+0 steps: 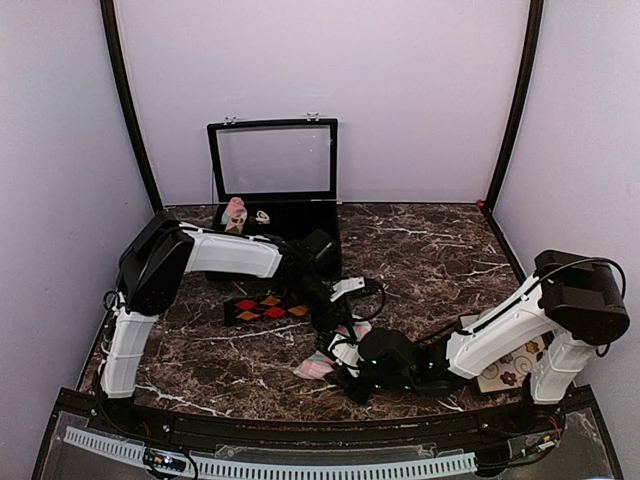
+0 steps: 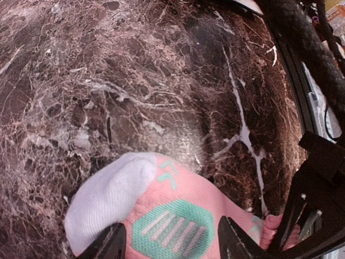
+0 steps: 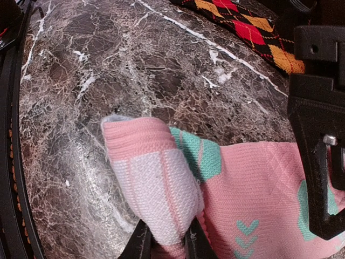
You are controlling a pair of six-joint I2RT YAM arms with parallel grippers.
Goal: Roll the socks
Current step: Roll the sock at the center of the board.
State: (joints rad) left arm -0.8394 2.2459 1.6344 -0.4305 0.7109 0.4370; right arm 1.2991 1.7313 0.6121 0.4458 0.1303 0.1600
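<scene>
The pink sock (image 1: pixel 315 367) lies on the marble near the front middle. In the left wrist view the pink sock (image 2: pixel 178 216) shows a white toe and a teal hexagon. My left gripper (image 2: pixel 172 244) is open, its fingers (image 2: pixel 108 244) straddling the sock from above; it sits just behind the sock in the top view (image 1: pixel 340 338). My right gripper (image 3: pixel 167 245) is shut on the folded white-and-pink end of the sock (image 3: pixel 156 183) and lifts it over the flat part; in the top view it (image 1: pixel 347 378) is right of the sock. The black argyle sock (image 1: pixel 265 308) lies flat behind, also in the right wrist view (image 3: pixel 242 24).
A black case (image 1: pixel 325 240) with its clear lid up stands at the back, holding an upright pink-topped roll (image 1: pixel 235 213) and a small white item (image 1: pixel 262 216). A pale flower-patterned cloth (image 1: pixel 512 368) lies under the right arm. A black rail (image 1: pixel 300 432) edges the front.
</scene>
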